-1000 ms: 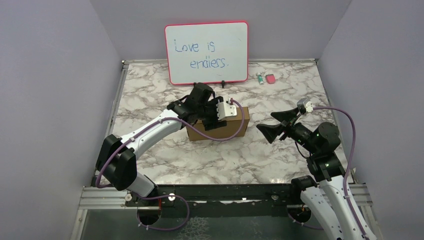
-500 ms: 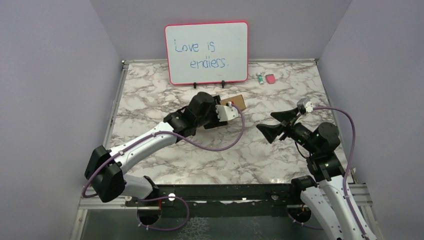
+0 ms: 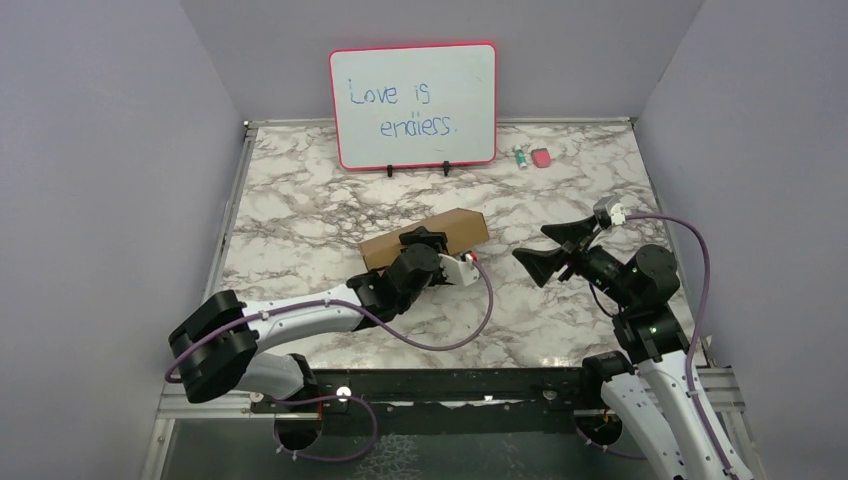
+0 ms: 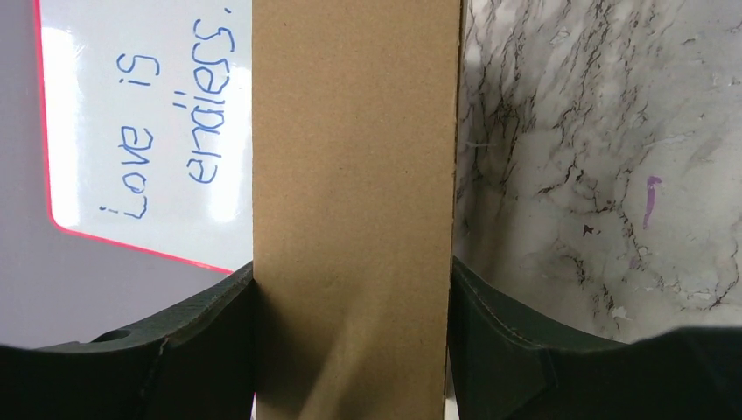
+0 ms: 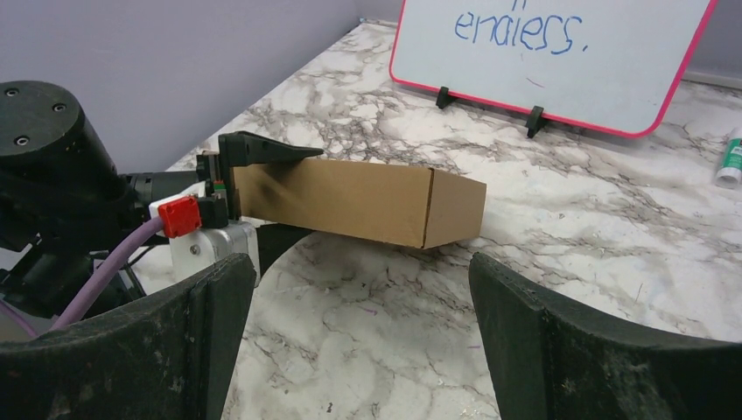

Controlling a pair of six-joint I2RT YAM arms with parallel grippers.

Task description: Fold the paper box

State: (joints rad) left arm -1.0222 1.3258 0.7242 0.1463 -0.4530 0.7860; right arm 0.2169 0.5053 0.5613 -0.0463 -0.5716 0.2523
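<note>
Marble-patterned table (image 3: pixel 300 210), grey-veined white, stood inside lilac walls. At the 12 o'clock edge a pink-framed whiteboard (image 3: pixel 413 105) was propped on two small black feet. Its blue handwriting read "Love is" over a second word that looked like "endless." with a full stop. The left wrist view showed the same writing turned on its side. At about 3 o'clock of the board's foot lay a small white-and-green tube (image 3: pixel 520 157) and, just beside it, a pink block (image 3: pixel 541 157).

The box (image 3: pixel 445 230), plain brown cardboard and closed up into a shallow rectangular shape, sat near the table's centre. Its long axis ran from roughly 8 o'clock to 2 o'clock. The left gripper (image 4: pixel 353 289) was clamped on it, one dark finger (image 4: pixel 201 341) pressed to each side of the cardboard. Whether the box's far end touched the table could not be told.

The right gripper (image 3: pixel 550 248) hung at 3 o'clock of the box, apart from it. Its fingers (image 5: pixel 560 350) were spread wide and held nothing.
</note>
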